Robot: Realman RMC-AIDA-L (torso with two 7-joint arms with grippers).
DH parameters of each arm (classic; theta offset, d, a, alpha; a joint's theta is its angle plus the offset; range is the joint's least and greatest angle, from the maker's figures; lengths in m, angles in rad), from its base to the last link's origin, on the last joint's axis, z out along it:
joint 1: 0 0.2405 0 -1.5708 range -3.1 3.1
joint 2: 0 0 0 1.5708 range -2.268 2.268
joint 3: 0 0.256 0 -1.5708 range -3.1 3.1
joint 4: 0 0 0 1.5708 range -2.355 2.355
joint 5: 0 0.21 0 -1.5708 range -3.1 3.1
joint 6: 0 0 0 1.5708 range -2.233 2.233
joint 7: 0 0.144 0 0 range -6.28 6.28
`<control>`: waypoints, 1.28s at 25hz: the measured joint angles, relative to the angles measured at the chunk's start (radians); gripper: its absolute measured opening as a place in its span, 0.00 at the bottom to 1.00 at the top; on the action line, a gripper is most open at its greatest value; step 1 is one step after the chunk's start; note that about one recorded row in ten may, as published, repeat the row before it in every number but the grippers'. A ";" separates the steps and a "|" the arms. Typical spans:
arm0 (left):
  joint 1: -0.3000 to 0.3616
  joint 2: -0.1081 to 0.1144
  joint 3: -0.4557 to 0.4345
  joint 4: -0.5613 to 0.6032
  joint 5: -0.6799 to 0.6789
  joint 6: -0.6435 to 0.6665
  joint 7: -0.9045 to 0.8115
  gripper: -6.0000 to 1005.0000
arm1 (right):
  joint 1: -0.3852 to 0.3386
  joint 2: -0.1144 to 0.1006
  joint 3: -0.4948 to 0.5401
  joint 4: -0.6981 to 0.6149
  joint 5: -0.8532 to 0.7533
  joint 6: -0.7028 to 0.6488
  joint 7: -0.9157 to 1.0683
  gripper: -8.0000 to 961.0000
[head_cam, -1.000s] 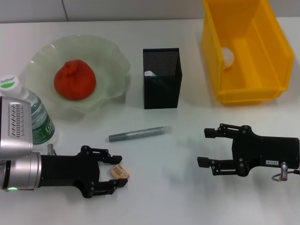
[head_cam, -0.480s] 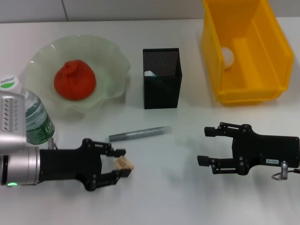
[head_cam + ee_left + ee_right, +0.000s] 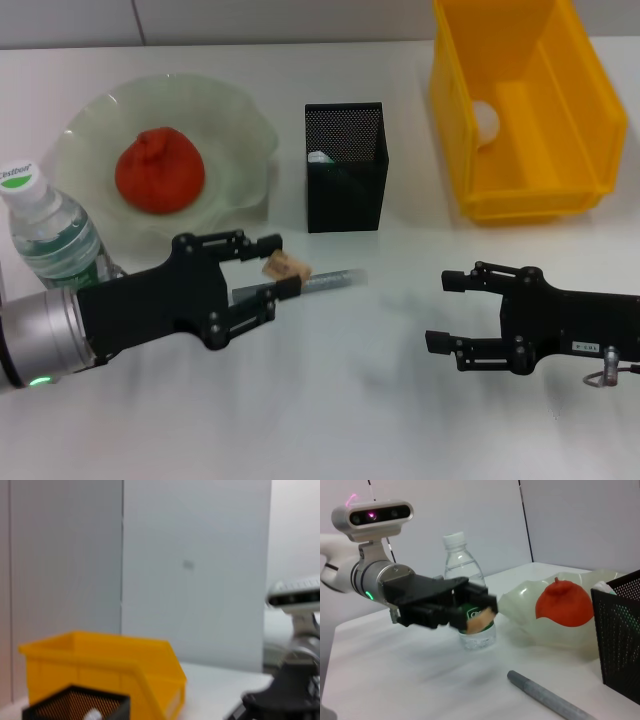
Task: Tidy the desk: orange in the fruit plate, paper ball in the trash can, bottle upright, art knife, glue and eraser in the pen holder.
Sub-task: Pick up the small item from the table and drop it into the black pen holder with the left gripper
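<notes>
My left gripper (image 3: 281, 268) is shut on the small tan eraser (image 3: 286, 266) and holds it above the table, over a grey stick-shaped item (image 3: 330, 279) and in front of the black mesh pen holder (image 3: 345, 165). The right wrist view shows the same gripper (image 3: 481, 614) with the eraser (image 3: 479, 623). The orange (image 3: 160, 170) lies in the pale-green fruit plate (image 3: 240, 115). The bottle (image 3: 48, 232) stands upright at the left. The paper ball (image 3: 485, 120) lies in the yellow trash can (image 3: 530, 190). My right gripper (image 3: 440, 312) is open and empty at the front right.
Something white and green (image 3: 320, 158) stands inside the pen holder. The left wrist view shows the trash can (image 3: 100, 672) and the pen holder's rim (image 3: 75, 707). The grey stick (image 3: 545, 696) lies on the table near the pen holder (image 3: 620, 640).
My left gripper closed on the eraser, lifted it off the table and carried it back and to the right, toward the pen holder. The right arm barely moved.
</notes>
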 joint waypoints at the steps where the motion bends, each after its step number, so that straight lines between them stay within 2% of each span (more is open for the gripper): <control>1: -0.010 -0.001 0.000 -0.046 -0.044 0.001 0.045 0.45 | -0.001 0.000 0.000 0.001 0.000 -0.001 -0.001 0.86; 5: -0.017 -0.002 0.000 -0.072 -0.070 0.002 0.076 0.45 | -0.002 0.001 0.001 0.001 -0.001 -0.001 -0.003 0.86; 6: -0.066 -0.005 -0.002 -0.219 -0.190 0.006 0.244 0.45 | -0.002 0.001 0.001 0.001 -0.001 -0.001 -0.003 0.86; 8: -0.087 -0.005 -0.005 -0.264 -0.225 0.005 0.293 0.45 | -0.001 0.002 0.001 0.001 -0.001 -0.001 -0.003 0.86; 9: -0.124 -0.005 -0.008 -0.329 -0.281 -0.002 0.359 0.45 | -0.001 0.002 0.001 0.001 -0.001 -0.001 -0.003 0.86; 11: -0.134 -0.006 -0.009 -0.345 -0.296 -0.007 0.375 0.45 | -0.001 0.002 0.001 0.001 -0.001 -0.001 -0.004 0.86; 14: -0.187 -0.006 -0.017 -0.408 -0.348 -0.036 0.410 0.45 | -0.001 0.004 0.001 -0.002 -0.001 -0.001 -0.004 0.86; 21: -0.286 -0.006 -0.098 -0.479 -0.352 -0.149 0.425 0.45 | 0.004 0.006 -0.001 -0.001 -0.001 -0.001 -0.005 0.86; 23: -0.286 -0.006 -0.098 -0.479 -0.352 -0.149 0.425 0.45 | 0.004 0.006 -0.001 -0.001 -0.001 -0.001 -0.005 0.86; 25: -0.323 -0.007 -0.125 -0.504 -0.350 -0.204 0.427 0.45 | 0.004 0.006 -0.001 -0.002 -0.001 -0.001 -0.005 0.86; 31: -0.337 -0.007 -0.133 -0.512 -0.350 -0.229 0.428 0.45 | 0.005 0.010 -0.001 -0.003 -0.001 -0.001 -0.005 0.86; 32: -0.368 -0.007 -0.148 -0.527 -0.350 -0.276 0.428 0.45 | 0.005 0.012 0.000 -0.005 -0.001 -0.001 -0.005 0.86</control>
